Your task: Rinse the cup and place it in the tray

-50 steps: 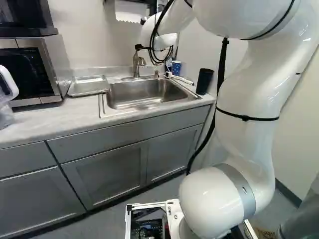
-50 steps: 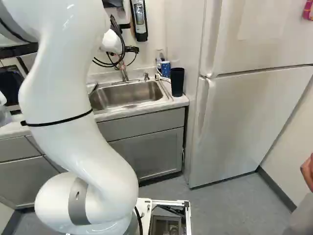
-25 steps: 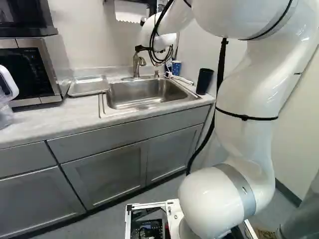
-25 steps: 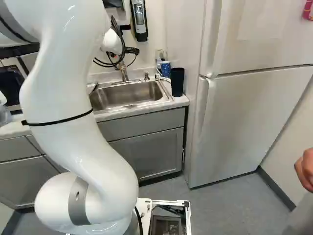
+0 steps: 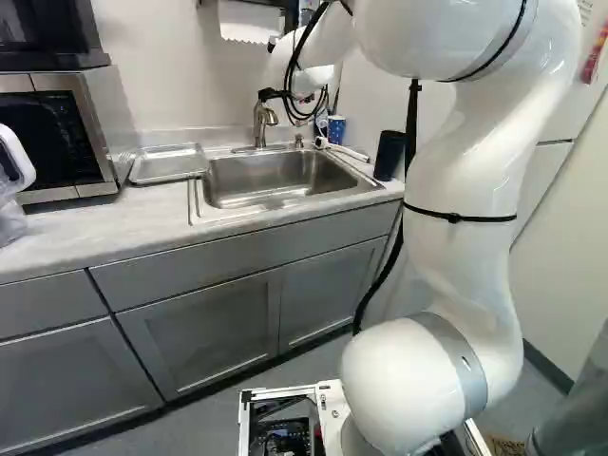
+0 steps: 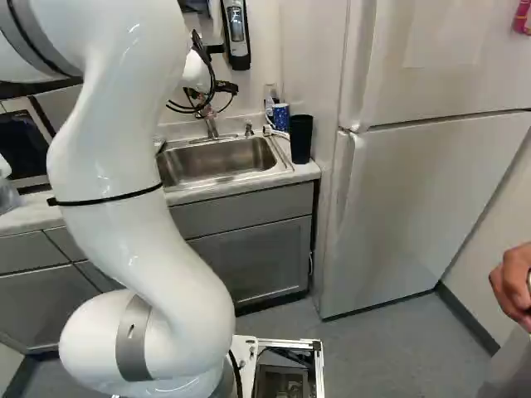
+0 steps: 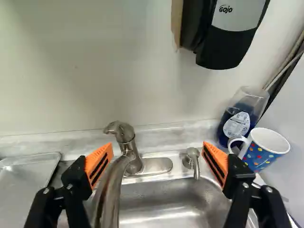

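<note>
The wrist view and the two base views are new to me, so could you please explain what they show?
The machine is one white robot arm on a moving base. Two pictures look ahead past it, from cameras behind it to the left and right; the third looks along the black gripper from the wrist. Its orange-padded fingers stand apart, holding nothing.

On the counter, a metal tray lies on one side of the sink. Toward the sink's other side are a dotted cup, a bottle and a black tumbler. The faucet rises at the back.
</note>
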